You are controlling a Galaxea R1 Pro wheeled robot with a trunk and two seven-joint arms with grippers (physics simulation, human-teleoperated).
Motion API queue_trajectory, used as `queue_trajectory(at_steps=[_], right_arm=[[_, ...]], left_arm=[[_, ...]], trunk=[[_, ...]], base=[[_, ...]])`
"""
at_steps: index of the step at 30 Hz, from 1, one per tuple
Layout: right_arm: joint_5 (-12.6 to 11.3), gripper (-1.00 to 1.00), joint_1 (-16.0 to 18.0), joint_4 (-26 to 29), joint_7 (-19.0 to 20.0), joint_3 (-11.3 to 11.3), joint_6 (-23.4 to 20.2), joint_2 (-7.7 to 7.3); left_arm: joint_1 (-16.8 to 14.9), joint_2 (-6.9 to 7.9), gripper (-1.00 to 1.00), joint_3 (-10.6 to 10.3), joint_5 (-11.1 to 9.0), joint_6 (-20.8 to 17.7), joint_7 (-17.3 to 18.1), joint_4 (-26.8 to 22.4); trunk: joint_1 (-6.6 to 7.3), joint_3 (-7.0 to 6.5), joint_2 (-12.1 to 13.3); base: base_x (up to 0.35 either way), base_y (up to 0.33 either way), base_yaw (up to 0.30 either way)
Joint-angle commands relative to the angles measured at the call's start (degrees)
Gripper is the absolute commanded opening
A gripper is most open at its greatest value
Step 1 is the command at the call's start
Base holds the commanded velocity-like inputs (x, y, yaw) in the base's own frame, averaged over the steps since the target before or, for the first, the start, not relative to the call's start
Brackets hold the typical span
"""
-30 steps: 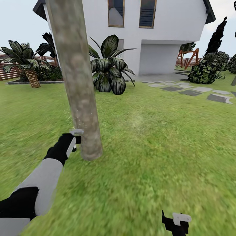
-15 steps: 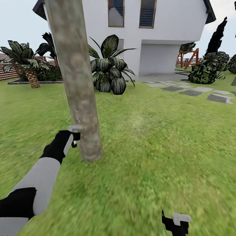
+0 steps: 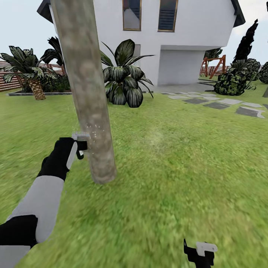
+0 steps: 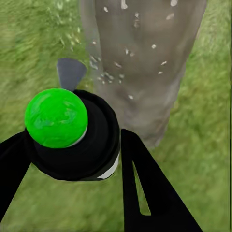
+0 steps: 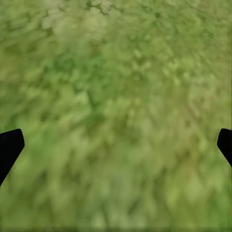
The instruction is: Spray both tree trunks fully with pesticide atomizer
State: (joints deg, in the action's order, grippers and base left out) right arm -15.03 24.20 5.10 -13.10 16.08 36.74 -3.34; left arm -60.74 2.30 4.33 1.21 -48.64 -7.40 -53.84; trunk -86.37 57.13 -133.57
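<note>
Green lawn point(image 3: 178, 178) w/ grey stepping stones point(image 3: 217, 102), white house point(image 3: 193, 33) behind.

Ahead of me, a broad-leaved dark plant point(image 3: 124, 74) with striped leaves sits at the foot of the garage wall, and just right of it a pale garage door point(image 3: 179, 67) is recessed under the upper storey with its two tall windows point(image 3: 149, 15). Off to my left, a short palm point(image 3: 29, 70) with a cross-hatched brown stump stands in a dark-edged bed, while far right I see a reddish wooden swing frame point(image 3: 213, 65), a rounded dark bush point(image 3: 234, 78) and a black cone-shaped conifer point(image 3: 246, 41).
</note>
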Motion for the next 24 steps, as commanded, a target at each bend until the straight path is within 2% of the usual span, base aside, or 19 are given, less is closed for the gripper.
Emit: queue_trajectory(at_steps=[1, 4, 5, 6, 9, 12, 14, 17, 20, 21, 24], right_arm=[[0.0, 1.0, -0.01, 0.0, 0.0, 0.0, 0.0, 0.0], [0.0, 1.0, 0.01, 0.0, 0.0, 0.0, 0.04, 0.0], [0.0, 1.0, 0.0, 0.0, 0.0, 0.0, 0.04, 0.0], [0.0, 1.0, 0.0, 0.0, 0.0, 0.0, 0.03, 0.0], [0.0, 1.0, 0.0, 0.0, 0.0, 0.0, 0.03, 0.0], [0.0, 1.0, 0.04, 0.0, 0.0, 0.0, 0.02, 0.0], [0.0, 1.0, 0.04, 0.0, 0.0, 0.0, 0.02, 0.0], [0.0, 1.0, 0.0, 0.0, 0.0, 0.0, 0.04, 0.0], [0.0, 1.0, -0.01, 0.0, 0.0, 0.0, 0.0, 0.0], [0.0, 1.0, 0.0, 0.0, 0.0, 0.0, 0.0, 0.0], [0.0, 1.0, 0.02, 0.0, 0.0, 0.0, -0.01, 0.0]], left_arm=[[-0.01, -0.95, -1.0, -0.16, -0.07, -1.79, 0.01, -1.42], [-0.22, -5.09, -1.0, -0.66, 0.2, -3.29, -0.05, -3.83], [-0.63, -5.97, -1.0, -1.31, 0.25, -3.65, -0.08, -4.55], [-1.34, -6.09, -1.0, -1.64, 0.32, -4.68, -0.1, -4.84], [-2.16, -5.41, -1.0, -1.46, 0.39, -5.93, -0.13, -5.05], [-2.93, -0.76, -1.0, -1.2, 0.22, -6.22, -0.09, -4.94], [-3.11, 0.42, -1.0, -1.22, 0.02, -6.27, -0.07, -4.97], [-4.08, -0.69, -1.0, -1.46, -0.12, -6.29, -0.1, -5.02], [-5.3, -3.39, -1.0, -1.69, -0.07, -6.47, -0.21, -4.82], [-5.44, -3.66, -1.0, -1.72, 0.0, -7.22, -0.23, -4.9], [-5.52, -2.61, -1.0, -1.32, 0.28, -8.09, -0.13, -4.69]], trunk=[[-0.01, 0.0, 0.0], [-0.01, 0.0, 0.0], [-0.01, 0.0, 0.0], [-0.01, 0.0, 0.0], [-0.01, 0.0, 0.0], [-0.01, 0.0, 0.0], [-0.01, 0.0, 0.0], [-0.01, 0.0, 0.0], [-0.01, 0.0, 0.0], [-0.01, 0.0, 0.0], [-0.01, 0.0, 0.0]], base=[[0.0, 0.0, 0.0], [0.0, 0.0, 0.0], [0.0, 0.0, 0.0], [0.0, 0.0, 0.0], [0.0, 0.0, 0.0], [0.0, 0.0, 0.0], [0.0, 0.0, 0.0], [0.0, 0.0, 0.0], [0.0, 0.0, 0.0], [0.0, 0.0, 0.0], [0.0, 0.0, 0.0]])
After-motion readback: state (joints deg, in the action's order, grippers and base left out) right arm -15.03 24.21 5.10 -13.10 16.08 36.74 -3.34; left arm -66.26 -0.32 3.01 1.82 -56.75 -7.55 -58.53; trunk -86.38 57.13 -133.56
